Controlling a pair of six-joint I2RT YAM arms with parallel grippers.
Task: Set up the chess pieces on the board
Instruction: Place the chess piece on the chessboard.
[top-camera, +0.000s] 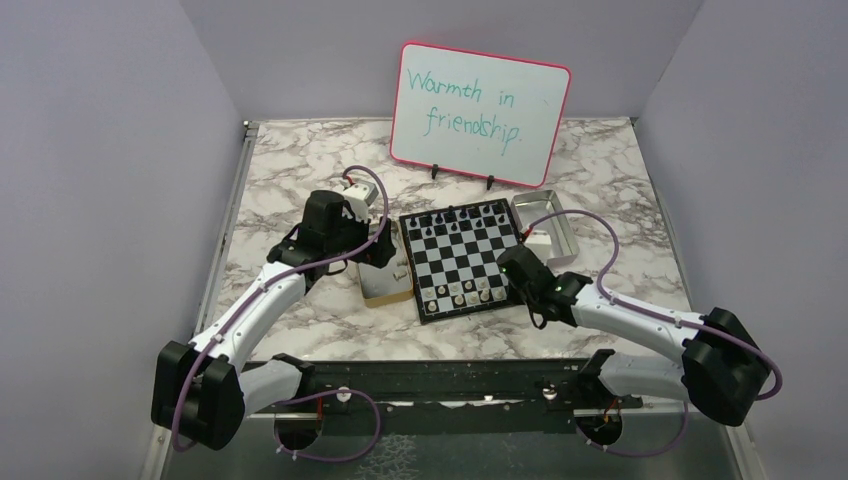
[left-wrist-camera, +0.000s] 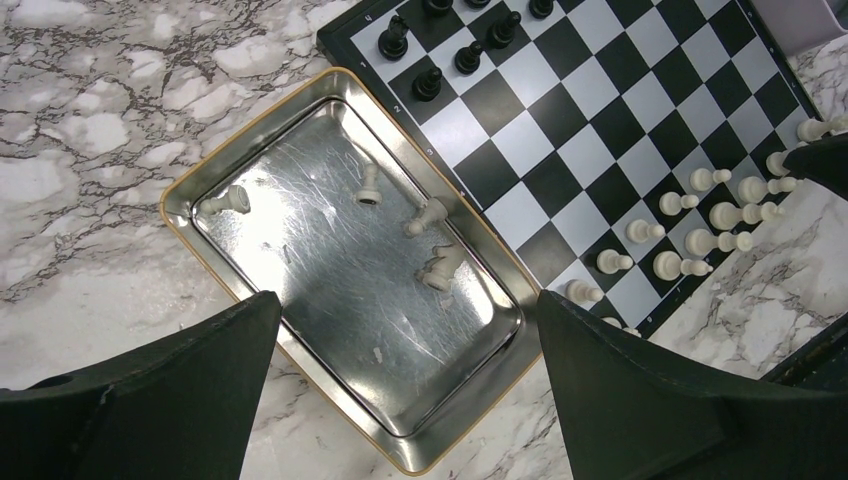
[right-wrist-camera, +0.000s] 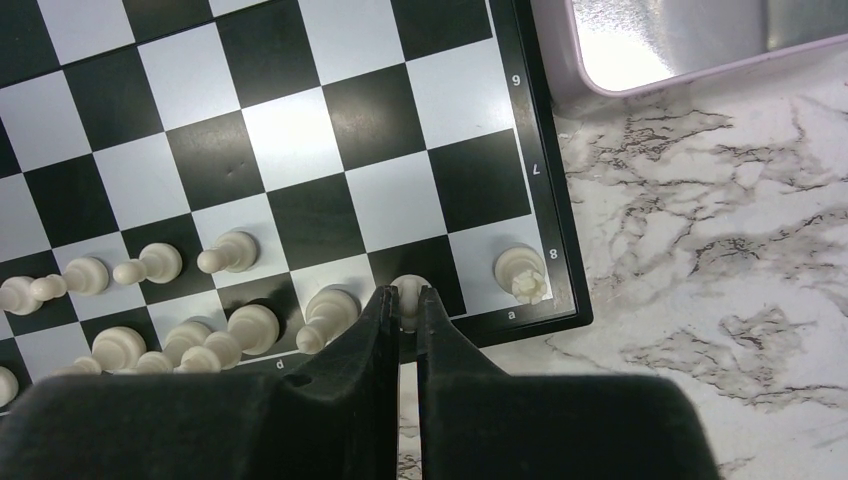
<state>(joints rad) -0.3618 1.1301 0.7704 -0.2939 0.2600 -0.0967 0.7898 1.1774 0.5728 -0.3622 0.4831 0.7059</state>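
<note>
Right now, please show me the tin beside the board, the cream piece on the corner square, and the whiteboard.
tin (left-wrist-camera: 400, 345): left wrist view, bare floor near its lower corner.
cream piece on the corner square (right-wrist-camera: 522, 274): right wrist view, its top.
whiteboard (top-camera: 478, 110): top external view, its white face.

Handwritten on the whiteboard (top-camera: 480, 113): "Warmth in friendship." Printed along the border of the board (right-wrist-camera: 541, 210): "8", "a", "d".

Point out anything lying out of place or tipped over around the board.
Four cream pieces sit loose in the metal tin beside the board rather than on their squares, and at least two seem to lie on their sides. On the board itself, nothing is clearly toppled.
</note>
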